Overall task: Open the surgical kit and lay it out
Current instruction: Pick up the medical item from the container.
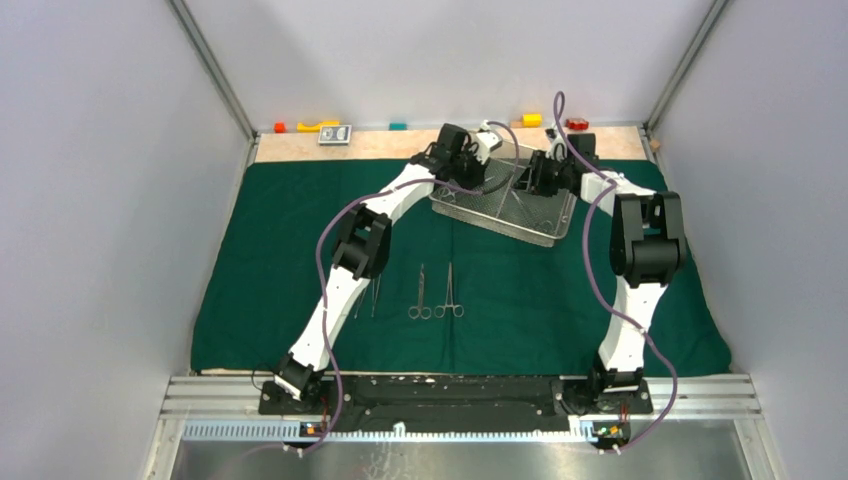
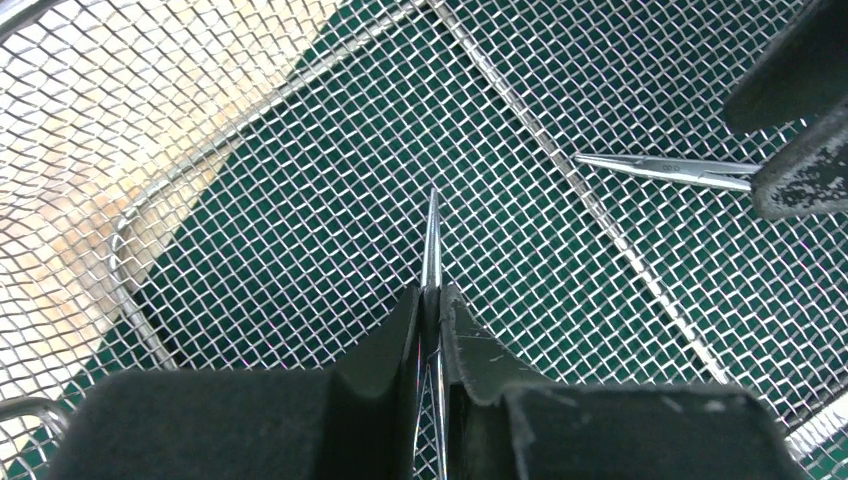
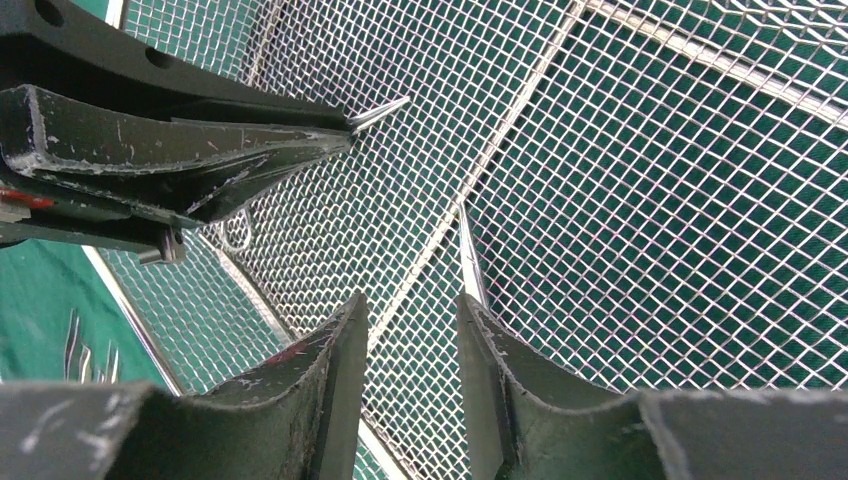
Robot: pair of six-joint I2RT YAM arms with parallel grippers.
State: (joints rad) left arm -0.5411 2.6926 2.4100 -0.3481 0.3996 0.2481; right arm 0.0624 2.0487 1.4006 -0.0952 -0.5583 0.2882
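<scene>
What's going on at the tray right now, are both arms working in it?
Both arms reach into the wire-mesh tray, which sits on the spread green cloth. The left gripper is clamped on a slim steel instrument over the tray's mesh floor. The right gripper is open just above the mesh, close to a second instrument lying in the tray. The laid-out instruments lie in a row on the cloth nearer the arm bases.
</scene>
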